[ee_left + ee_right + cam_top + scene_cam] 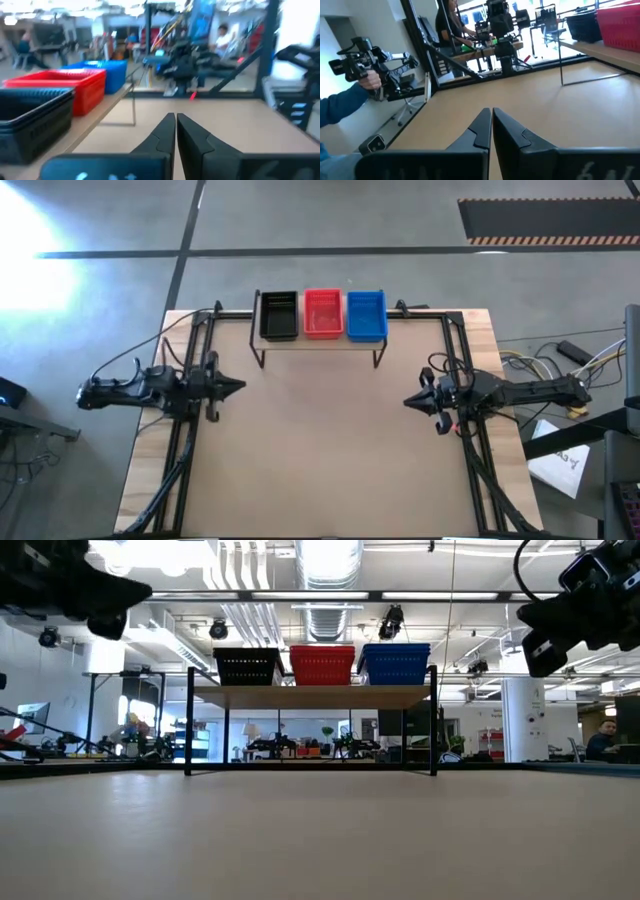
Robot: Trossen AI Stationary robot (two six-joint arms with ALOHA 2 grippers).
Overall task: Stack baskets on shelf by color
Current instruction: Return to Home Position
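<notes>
On the shelf (320,343) at the table's far edge stand a black basket stack (279,315), a red stack (323,313) and a blue stack (366,315), side by side; they also show in the low view (320,665). My left gripper (240,387) hangs shut and empty over the table's left side. My right gripper (408,401) hangs shut and empty over the right side. Both point toward the table's middle, well clear of the shelf.
A black metal frame (455,370) runs along the table's left, right and far sides. Bare tabletop (320,450) lies between the arms and toward the near edge. A person's sleeve and hand holding a device show beyond the table in the right wrist view (350,95).
</notes>
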